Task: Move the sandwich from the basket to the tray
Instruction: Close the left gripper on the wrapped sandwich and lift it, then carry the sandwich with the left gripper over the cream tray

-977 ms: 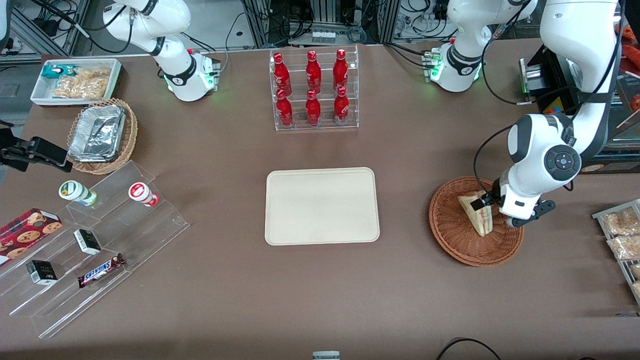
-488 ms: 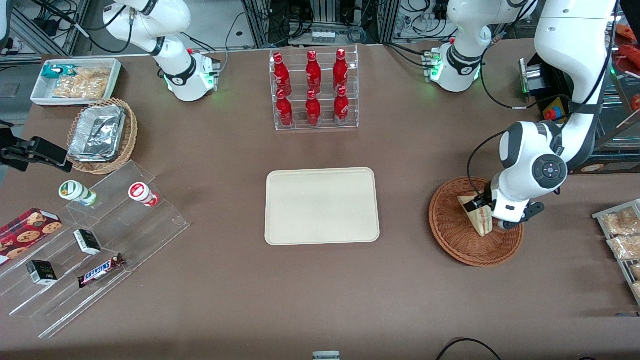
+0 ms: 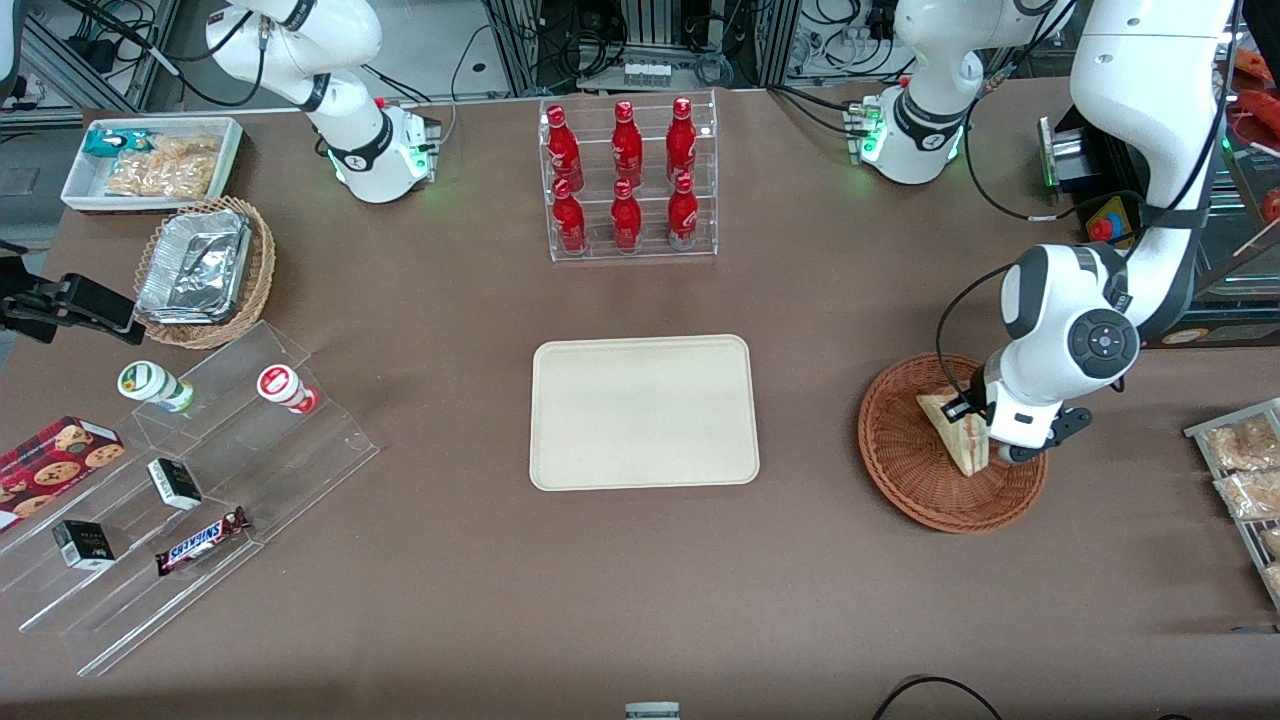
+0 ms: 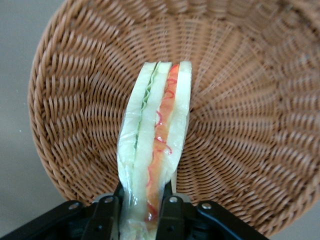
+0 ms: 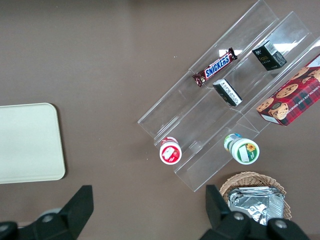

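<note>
The gripper point(image 4: 136, 212) is down inside the basket point(image 3: 905, 455), its two fingers point(image 4: 104, 216) clamped on either face of the sandwich point(image 4: 156, 145), which stands on edge in the basket with its red and green filling stripes showing; the tray point(image 3: 642, 411) lies well apart from the basket, toward the parked arm's end

The basket point(image 3: 950, 445) sits beside the tray point(image 3: 642, 412), toward the working arm's end of the table. The sandwich point(image 3: 958, 430) stands in the basket, with the gripper point(image 3: 985, 432) in the basket, clamped around it.
</note>
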You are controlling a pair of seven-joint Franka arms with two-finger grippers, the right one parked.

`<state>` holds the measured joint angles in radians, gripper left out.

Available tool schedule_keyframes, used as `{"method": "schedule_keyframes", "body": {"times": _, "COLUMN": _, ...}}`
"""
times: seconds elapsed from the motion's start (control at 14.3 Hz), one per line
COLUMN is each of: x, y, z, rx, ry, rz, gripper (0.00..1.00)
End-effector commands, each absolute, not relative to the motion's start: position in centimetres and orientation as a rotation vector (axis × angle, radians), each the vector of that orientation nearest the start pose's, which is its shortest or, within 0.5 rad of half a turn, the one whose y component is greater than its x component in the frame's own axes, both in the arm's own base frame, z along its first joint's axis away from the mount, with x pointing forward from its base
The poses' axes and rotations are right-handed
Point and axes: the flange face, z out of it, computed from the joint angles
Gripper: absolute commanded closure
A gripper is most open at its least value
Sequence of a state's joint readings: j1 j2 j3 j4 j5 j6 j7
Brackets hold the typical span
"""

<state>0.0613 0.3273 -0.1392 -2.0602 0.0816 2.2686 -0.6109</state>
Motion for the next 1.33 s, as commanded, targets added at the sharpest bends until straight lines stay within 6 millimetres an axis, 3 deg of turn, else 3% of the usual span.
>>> {"method": "schedule_keyframes", "body": {"times": 0.0, "x": 59.8, "y": -6.0, "z": 31.6, "rx": -3.000, "ry": -0.703, "rz": 0.157, "gripper": 0.94}}
{"method": "schedule_keyframes", "body": {"times": 0.21, "x": 60.6, "y": -11.9, "z": 35.4, "rx": -3.024, "ry": -0.563, "rz": 0.156, "gripper": 0.93}}
{"method": "schedule_keyframes", "body": {"times": 0.42, "x": 58.3, "y": -21.2, "z": 35.5, "rx": -3.092, "ry": -0.247, "rz": 0.168, "gripper": 0.91}}
{"method": "schedule_keyframes", "body": {"times": 0.56, "x": 56.6, "y": -27.3, "z": 34.8, "rx": -3.114, "ry": -0.134, "rz": 0.188, "gripper": 0.91}}
{"method": "schedule_keyframes", "body": {"times": 0.77, "x": 54.5, "y": -36.8, "z": 33.7, "rx": -3.133, "ry": -0.138, "rz": 0.185, "gripper": 0.91}}
{"method": "schedule_keyframes", "body": {"times": 0.98, "x": 52.9, "y": -45.1, "z": 31.4, "rx": -3.153, "ry": -0.109, "rz": 0.194, "gripper": 0.90}}
{"method": "schedule_keyframes", "body": {"times": 1.19, "x": 51.1, "y": -49.5, "z": 28.0, "rx": -3.139, "ry": -0.095, "rz": 0.223, "gripper": 0.88}}
{"method": "schedule_keyframes", "body": {"times": 1.26, "x": 51.1, "y": -49.9, "z": 26.9, "rx": -3.119, "ry": -0.108, "rz": 0.202, "gripper": 0.87}}
